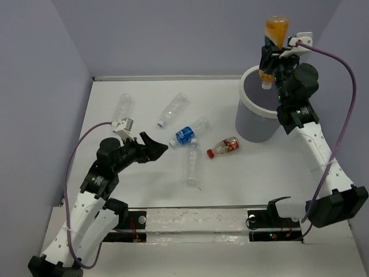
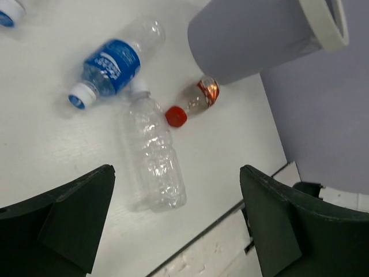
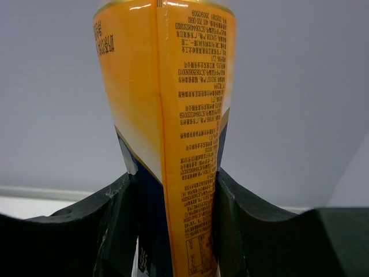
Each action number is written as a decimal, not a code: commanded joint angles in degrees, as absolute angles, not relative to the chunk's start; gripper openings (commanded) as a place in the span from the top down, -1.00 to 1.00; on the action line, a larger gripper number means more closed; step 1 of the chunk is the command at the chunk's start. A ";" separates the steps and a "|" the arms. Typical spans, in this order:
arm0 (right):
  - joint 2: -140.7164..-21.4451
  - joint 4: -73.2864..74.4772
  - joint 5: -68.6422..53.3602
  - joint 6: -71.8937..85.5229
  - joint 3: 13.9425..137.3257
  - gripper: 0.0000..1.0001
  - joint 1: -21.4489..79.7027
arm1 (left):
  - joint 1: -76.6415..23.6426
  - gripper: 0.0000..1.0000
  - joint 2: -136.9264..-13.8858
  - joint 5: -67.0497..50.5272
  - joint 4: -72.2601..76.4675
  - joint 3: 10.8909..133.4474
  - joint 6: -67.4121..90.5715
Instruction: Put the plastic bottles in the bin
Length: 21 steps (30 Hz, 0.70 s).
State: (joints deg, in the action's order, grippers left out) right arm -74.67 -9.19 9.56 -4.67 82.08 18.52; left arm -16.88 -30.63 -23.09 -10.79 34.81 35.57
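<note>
Grips the orange-labelled bottle [image 1: 277,29] in the right gripper [image 1: 271,53], cap end down, above the mouth of the bin [image 1: 248,124]. Shows, from the right wrist, black fingers [image 3: 115,219] clamped against both sides of the printed label [image 3: 196,144]. Finds the bin upright near the far right corner of the table [image 1: 259,179].

Holds the left gripper [image 1: 157,147] raised toward the near left of the table, jaws wide apart with nothing between them, pointing at the middle.

Counts five more bottles lying flat:
- a plain bottle [image 1: 123,105] toward the far left corner
- a second plain bottle [image 1: 174,108] beside it, nearer the middle
- the blue-labelled bottle [image 1: 185,134] in the middle
- a third plain bottle [image 1: 192,167] with its neck up against the blue-labelled one, closest to the near edge
- the red-capped bottle [image 1: 223,147] just beside the foot of the bin
</note>
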 commanded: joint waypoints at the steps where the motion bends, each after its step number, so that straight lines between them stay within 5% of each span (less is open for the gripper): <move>1: -74.53 -15.55 6.68 1.13 77.53 0.38 9.86 | -27.48 -0.98 -33.65 -17.43 -0.80 35.16 37.88; 6: -75.24 -19.77 7.12 9.56 72.52 0.37 1.34 | -43.75 -0.98 -46.21 2.16 2.72 35.59 37.62; 11: -73.31 -19.08 10.54 14.41 68.65 -0.99 0.18 | -53.24 -0.98 -59.74 13.26 2.81 38.58 35.43; 21: -54.16 -9.07 2.11 32.15 53.75 -0.99 0.18 | -57.22 -0.98 -80.58 17.92 4.39 45.69 32.17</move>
State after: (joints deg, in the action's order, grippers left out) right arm -62.35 -11.38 5.98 22.55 61.45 0.05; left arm -56.10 -77.56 12.53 1.34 41.17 34.39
